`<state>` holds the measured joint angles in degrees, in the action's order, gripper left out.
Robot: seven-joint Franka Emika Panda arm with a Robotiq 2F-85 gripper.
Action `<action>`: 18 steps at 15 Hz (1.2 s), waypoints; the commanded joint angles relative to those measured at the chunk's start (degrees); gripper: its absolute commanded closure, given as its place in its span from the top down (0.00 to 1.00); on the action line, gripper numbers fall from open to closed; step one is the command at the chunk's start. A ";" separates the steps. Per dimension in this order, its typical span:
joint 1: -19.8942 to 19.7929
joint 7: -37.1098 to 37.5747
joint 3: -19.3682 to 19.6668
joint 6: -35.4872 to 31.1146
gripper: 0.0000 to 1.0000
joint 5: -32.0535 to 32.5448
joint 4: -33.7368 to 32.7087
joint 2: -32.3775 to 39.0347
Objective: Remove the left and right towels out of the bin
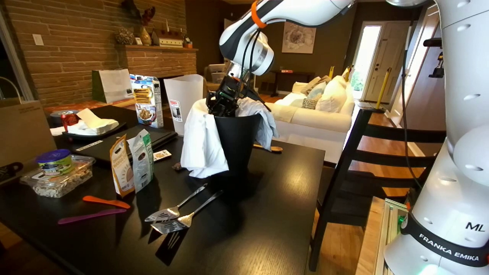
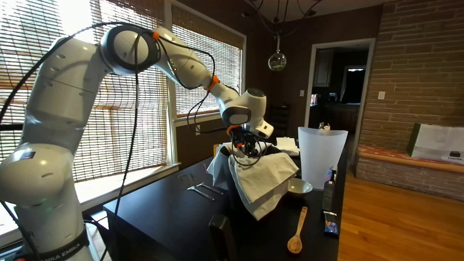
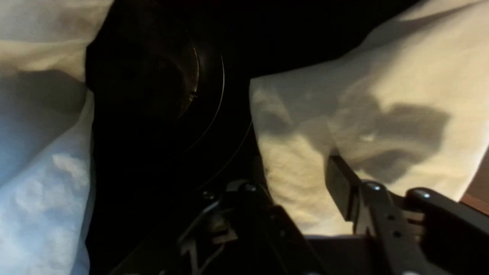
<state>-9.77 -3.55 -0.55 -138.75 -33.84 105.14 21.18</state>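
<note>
I hang at the mouth of the black waste bin, my gripper parted with a clear gap; the interior is dim, but as far as I can tell nothing is pinched. One of my fingers shows in front of the white towel, which drapes over the rim, a corner hanging inside and the rest outside. The bluish-white towel lies across another stretch of rim, well apart from my fingers. I expect both to be light, limp and hard to harm, sagging rather than pushing back. The inner flap, just in from its edge, looks the best hold: a deep bite there should gather cloth without catching the plastic wall.
</note>
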 commanded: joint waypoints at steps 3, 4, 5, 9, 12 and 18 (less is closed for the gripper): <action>-1.03 -1.34 -0.82 1.12 0.01 -2.21 -2.73 1.23; -0.97 -1.07 -0.74 1.23 0.00 -2.06 -2.92 1.10; -0.99 -1.05 -0.73 1.34 0.00 -2.04 -3.13 1.03; -0.93 -0.61 -0.62 1.91 0.00 -1.74 -4.06 0.17; -0.99 -0.47 -0.62 3.09 0.00 -1.71 -5.11 -0.67; -1.84 -5.91 -0.41 4.70 0.40 -1.27 -4.84 0.01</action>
<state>-10.17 -4.62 -0.49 -135.21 -33.92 100.17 20.66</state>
